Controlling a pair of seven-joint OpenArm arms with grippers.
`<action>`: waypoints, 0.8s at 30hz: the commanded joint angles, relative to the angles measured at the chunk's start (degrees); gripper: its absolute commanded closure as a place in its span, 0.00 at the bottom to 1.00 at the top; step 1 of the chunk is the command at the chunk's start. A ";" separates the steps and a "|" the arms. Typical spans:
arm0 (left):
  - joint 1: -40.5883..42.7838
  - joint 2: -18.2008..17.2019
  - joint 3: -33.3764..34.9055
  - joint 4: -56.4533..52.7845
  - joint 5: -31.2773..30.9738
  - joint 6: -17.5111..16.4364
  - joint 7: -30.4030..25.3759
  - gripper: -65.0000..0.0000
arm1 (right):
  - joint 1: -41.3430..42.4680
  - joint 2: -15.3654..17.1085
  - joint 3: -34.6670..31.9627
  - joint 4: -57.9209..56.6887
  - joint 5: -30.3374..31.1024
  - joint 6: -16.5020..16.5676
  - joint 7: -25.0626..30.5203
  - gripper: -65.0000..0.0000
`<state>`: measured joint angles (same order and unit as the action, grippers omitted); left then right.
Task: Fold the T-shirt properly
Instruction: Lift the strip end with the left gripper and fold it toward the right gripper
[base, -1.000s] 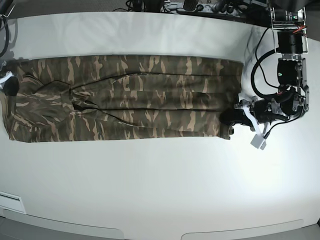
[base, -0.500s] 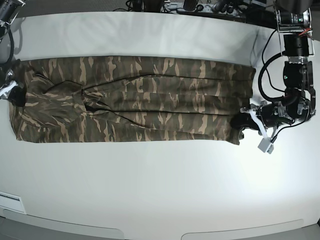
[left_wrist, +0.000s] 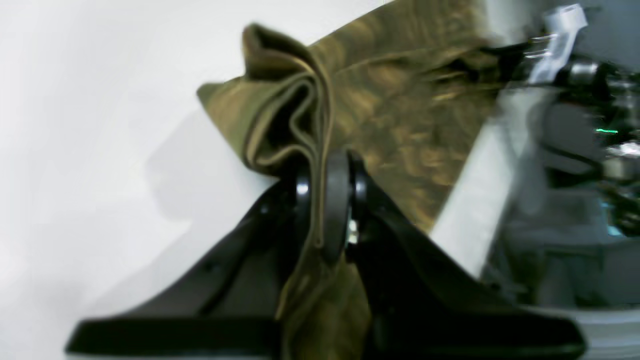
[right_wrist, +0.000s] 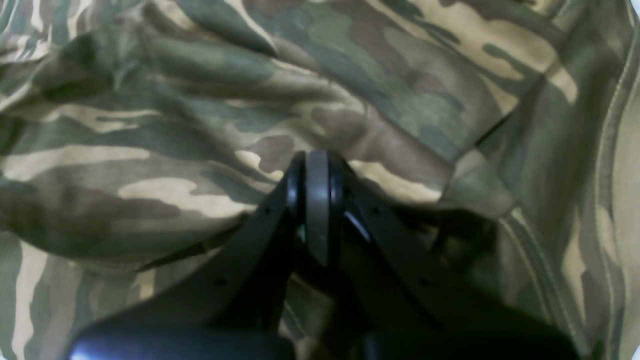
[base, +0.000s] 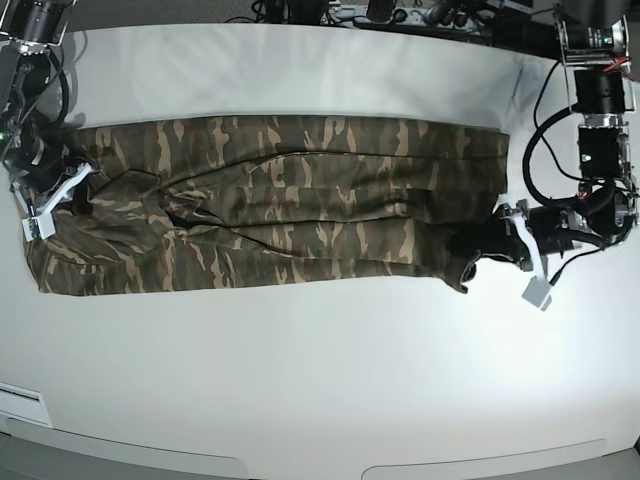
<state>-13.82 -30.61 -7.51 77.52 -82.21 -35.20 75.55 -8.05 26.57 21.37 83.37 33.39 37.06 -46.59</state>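
Gripping T-shirt (left_wrist: 380, 100) folds, left hand (left_wrist: 327, 200) shows table (left_wrist: 100, 125) — right hand (right_wrist: 312, 200), clamped, only cloth.

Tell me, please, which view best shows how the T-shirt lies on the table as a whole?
The base view: the T-shirt lies there as one long band across the table, both ends visible. The left wrist view shows a bunched corner in closed jaws and the shirt stretching away behind it; the right wrist view only a close-up of wrinkled cloth.

1. Left arm reaches in low from the base view's right edge, wrist level, forearm folded back on itself.
2. Left gripper (left_wrist: 325, 200): jaws pinched on a bunched cloth fold.
3. Right arm at the far left edge, wrist angled downward.
4. Right gripper (right_wrist: 312, 200): jaws fully closed, pads together.
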 joint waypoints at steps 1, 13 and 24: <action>-1.49 -0.66 -0.50 0.87 -2.79 -1.62 1.05 1.00 | -0.02 0.76 -0.11 0.46 -0.66 0.00 -0.94 1.00; -1.77 7.89 -0.42 6.45 -2.79 -2.75 1.03 1.00 | 0.00 0.74 -0.11 0.46 -0.46 -1.70 -0.94 1.00; -1.73 22.36 3.63 5.44 1.01 -4.80 -1.18 1.00 | 0.00 0.74 -0.11 0.46 -0.42 -1.70 -0.98 1.00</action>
<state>-14.31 -8.38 -3.79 82.24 -79.44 -39.33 75.13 -8.10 26.50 21.34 83.37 33.93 35.59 -46.26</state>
